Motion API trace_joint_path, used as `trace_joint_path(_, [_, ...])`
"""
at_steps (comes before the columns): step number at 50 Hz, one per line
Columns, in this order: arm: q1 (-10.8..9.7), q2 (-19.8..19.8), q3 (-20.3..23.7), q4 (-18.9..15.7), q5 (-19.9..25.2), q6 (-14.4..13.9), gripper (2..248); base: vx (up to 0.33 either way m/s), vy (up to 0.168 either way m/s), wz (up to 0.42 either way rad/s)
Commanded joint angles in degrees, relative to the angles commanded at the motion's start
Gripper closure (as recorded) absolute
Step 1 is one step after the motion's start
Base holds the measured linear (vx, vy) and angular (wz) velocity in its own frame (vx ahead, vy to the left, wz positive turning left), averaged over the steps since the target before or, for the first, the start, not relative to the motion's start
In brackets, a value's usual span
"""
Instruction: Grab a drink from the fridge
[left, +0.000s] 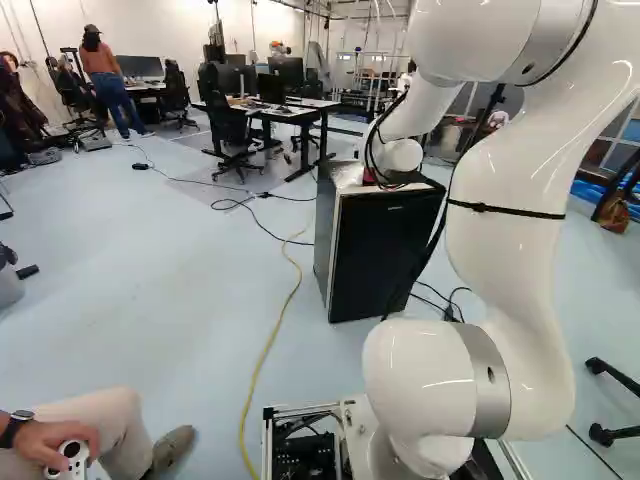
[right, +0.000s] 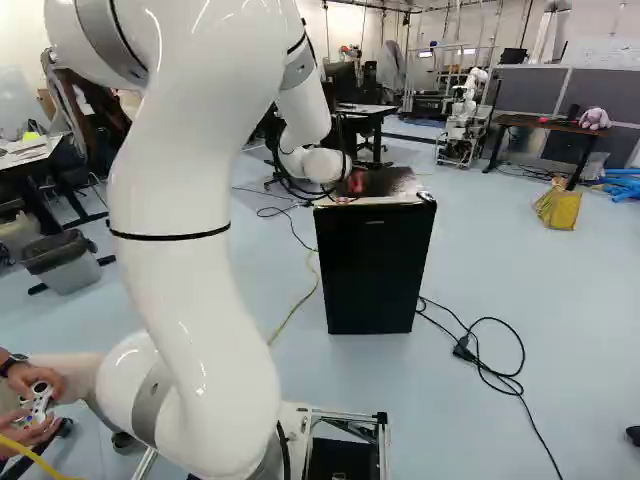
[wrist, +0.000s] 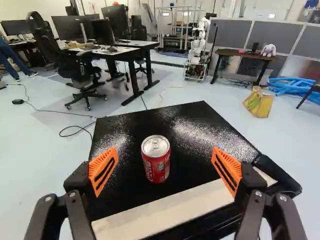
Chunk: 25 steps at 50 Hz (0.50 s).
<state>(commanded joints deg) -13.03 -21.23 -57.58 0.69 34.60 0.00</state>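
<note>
Wrist view: the gripper (wrist: 164, 162) is at the fridge (right: 372, 268), its fingers wide apart, orange pads (wrist: 103, 169) facing each other with nothing gripped. On top of the fridge, near the middle of its black surface, a red Coca-Cola can (wrist: 156, 165) stands upright, ahead of the gripper and in line with the gap. Its long axis rises from the fridge top, so the pads should close across its sides; the coming move probably needs a short advance, low enough to meet the can without scraping the fridge. Beyond the fridge stands another robot (right: 465, 115).
</note>
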Motion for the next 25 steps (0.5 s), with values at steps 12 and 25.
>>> trace_joint_path(12, [0.1,-2.5,-1.5,0.7,-0.4,0.0,3,0.000,0.000,0.000])
trace_joint_path(25, [0.3,-4.6,-3.2,0.7,-0.4,0.0,3,0.000,0.000,0.000])
